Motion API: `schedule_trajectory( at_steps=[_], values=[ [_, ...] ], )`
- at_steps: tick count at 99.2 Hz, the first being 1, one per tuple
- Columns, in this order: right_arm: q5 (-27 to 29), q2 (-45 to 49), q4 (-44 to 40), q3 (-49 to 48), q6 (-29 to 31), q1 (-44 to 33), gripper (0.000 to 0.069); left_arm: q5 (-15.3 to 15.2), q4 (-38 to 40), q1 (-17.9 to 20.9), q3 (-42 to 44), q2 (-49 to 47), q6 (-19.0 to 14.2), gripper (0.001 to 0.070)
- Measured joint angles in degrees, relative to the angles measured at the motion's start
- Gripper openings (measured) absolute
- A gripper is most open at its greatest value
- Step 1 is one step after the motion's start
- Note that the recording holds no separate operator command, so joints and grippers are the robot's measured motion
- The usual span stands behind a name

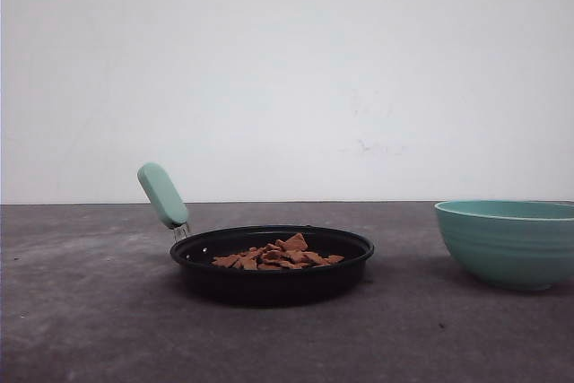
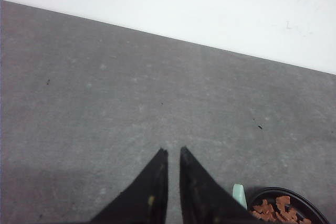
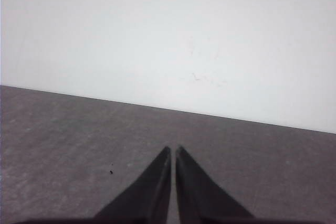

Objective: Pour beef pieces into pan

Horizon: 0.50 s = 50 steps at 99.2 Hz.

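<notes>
Black frying pan (image 1: 272,266) resting flat on the grey table (image 1: 90,311), near the middle of the front view, mint-green handle (image 1: 163,195) angled up and to the left on a short metal neck. Beef pieces (image 1: 278,255) heaped inside the pan, a small reddish-brown pile of flat chunks lying slightly right of the pan's centre, none seen on the table around it. Teal ribbed bowl (image 1: 508,241) standing upright on the table to the right of the pan, well apart from it, partly cut off by the picture's edge; contents not visible from this angle. Plain white wall (image 1: 287,69) behind the table. In the left wrist view, left gripper (image 2: 173,151) held above bare table (image 2: 105,103), black fingertips (image 2: 160,169) nearly together with only a narrow slit between them, nothing held; pan (image 2: 294,196) with beef pieces (image 2: 275,211) and the tip of the handle (image 2: 239,194) seen at the corner, just beside the fingers. In the right wrist view, right gripper (image 3: 173,149) likewise above bare table (image 3: 63,140), tips almost touching, nothing between them, facing the white wall (image 3: 168,35).
</notes>
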Motion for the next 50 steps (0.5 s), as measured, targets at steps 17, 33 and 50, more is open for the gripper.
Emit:
schedule_trajectory(
  at_steps=[17, 33, 50],
  values=[
    [3.30, -4.04, -6.84, 0.00, -0.02, -0.79, 0.0015, 0.00, 0.39, 0.00, 0.00, -0.07, 0.00, 0.0014],
    [6.16, -11.89, -21.64, -2.93, 0.00, -3.74, 0.0015, 0.00, 0.59, 0.00, 0.00, -0.07, 0.00, 0.0014],
    [0.44, -21.42, -11.13, -20.11, 1.27, -9.90, 0.0015, 0.00, 0.61, 0.00, 0.00, -0.07, 0.00, 0.0014]
  ],
)
